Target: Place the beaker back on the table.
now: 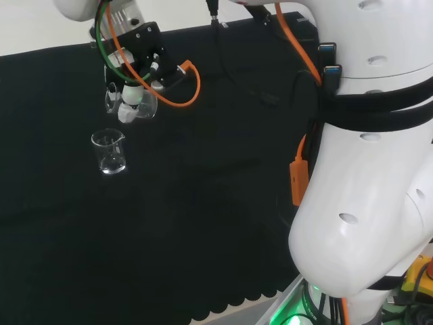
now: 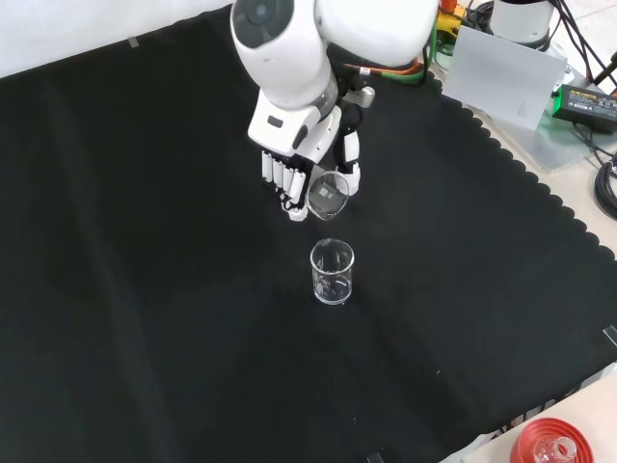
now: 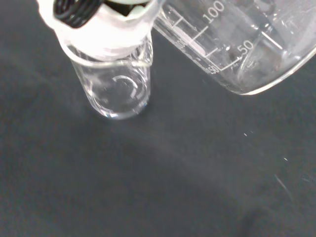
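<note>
Hand holds one beaker tilted above the bench; a second stands free on the cloth.

Two clear beakers counted. Hand (image 2: 294, 174) has fingers and thumb curled round the held beaker (image 2: 329, 194), which is tilted and off the cloth (image 2: 145, 289). In the head view the hand (image 1: 130, 101) covers much of this beaker (image 1: 143, 107) and its glass edges are hard to trace. In the wrist view the held beaker (image 3: 237, 44) is cut off at the frame edge. Standing beaker (image 2: 332, 272) is upright, just in front of the hand in the front view, apart from it; in the wrist view a blurred white part of the hand (image 3: 106, 27) hides its rim. Contents of either: cannot tell.
</note>
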